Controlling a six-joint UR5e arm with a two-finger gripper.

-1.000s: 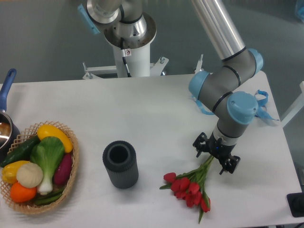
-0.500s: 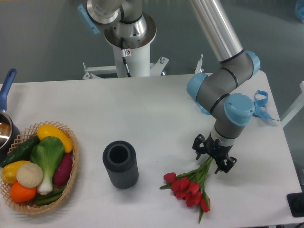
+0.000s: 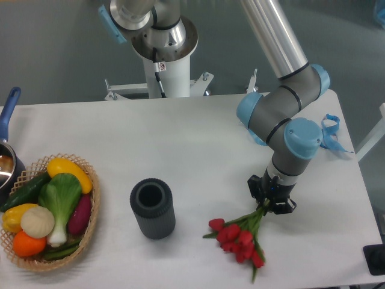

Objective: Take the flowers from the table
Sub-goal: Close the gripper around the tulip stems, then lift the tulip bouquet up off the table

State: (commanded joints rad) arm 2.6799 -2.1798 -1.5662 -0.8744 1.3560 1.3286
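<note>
From my remote seat I see the claw (image 3: 271,197) pointing straight down near the right front of the white worktop (image 3: 198,138), its two fingers drawn in tight on the stem end of the flowers (image 3: 240,236). I read it as gripping the stems, though the contact itself is small in this view. The bunch of red tulips lies on the worktop, blooms toward the front edge and green stems running up and to the right into the claw. A few green leaves stick out among the heads.

To the left of the tulips stands a dark ribbed cylinder (image 3: 153,208), upright with its open mouth up, well apart from the bunch. At the far left sits a wicker basket (image 3: 90,224) holding vegetables: a yellow pepper, a leafy green-and-white one, a purple one, an orange one. Beside it at the frame edge is a pot with a blue handle (image 3: 8,117). Curly blue ribbon (image 3: 331,133) lies at the right rear of the worktop, behind the arm's wrist.
</note>
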